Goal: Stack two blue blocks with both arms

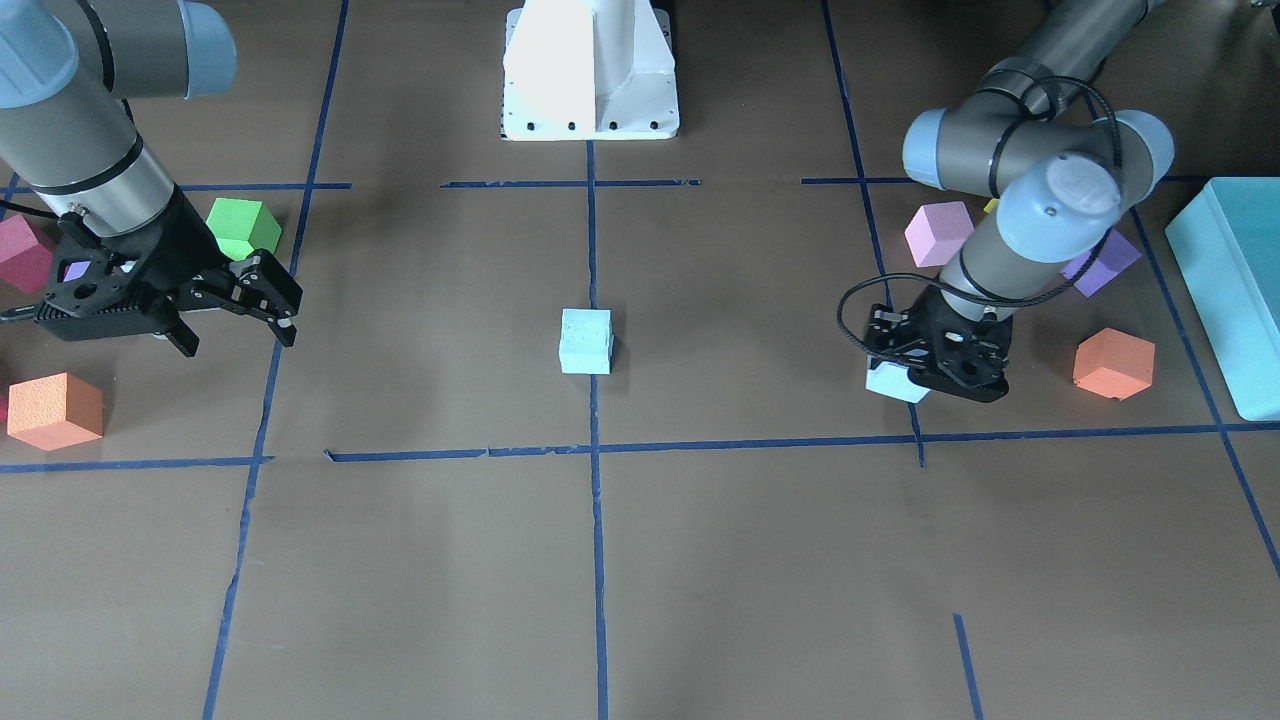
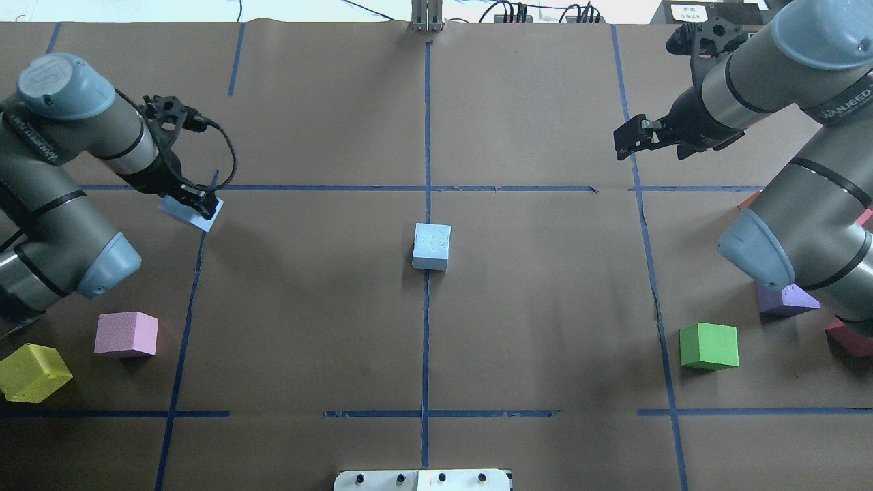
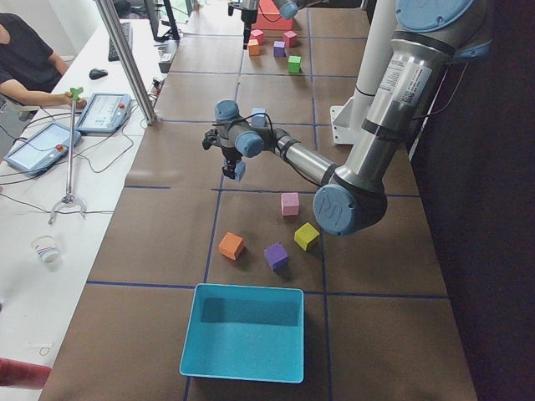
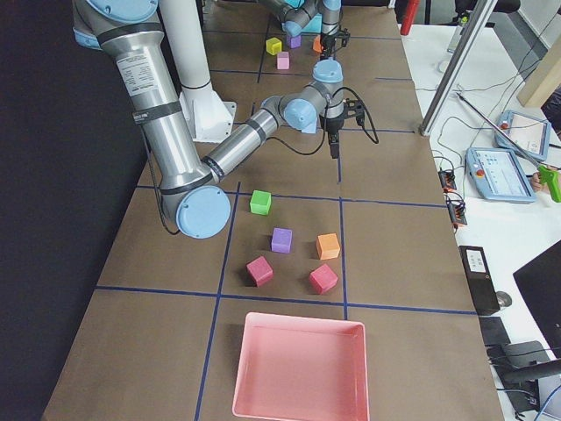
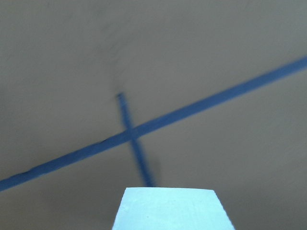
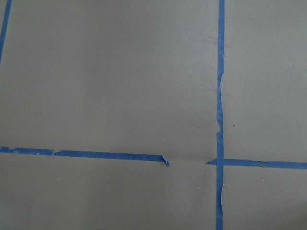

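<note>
One blue block (image 1: 586, 341) sits alone at the table's centre on the middle tape line; it also shows in the overhead view (image 2: 431, 246). My left gripper (image 1: 925, 378) is shut on the second blue block (image 1: 893, 384), held low over the table on my left side (image 2: 188, 213). That block fills the bottom edge of the left wrist view (image 5: 172, 211). My right gripper (image 1: 240, 335) is open and empty, hovering on my right side, far from both blocks (image 2: 648, 144). The right wrist view shows only bare paper and tape.
A green cube (image 1: 243, 228), an orange cube (image 1: 55, 410) and a red cube (image 1: 20, 250) lie near the right arm. Pink (image 1: 938, 233), purple (image 1: 1100, 262) and orange (image 1: 1113, 363) cubes and the teal box (image 1: 1235, 290) lie near the left arm. The white pedestal (image 1: 590, 70) stands at the back.
</note>
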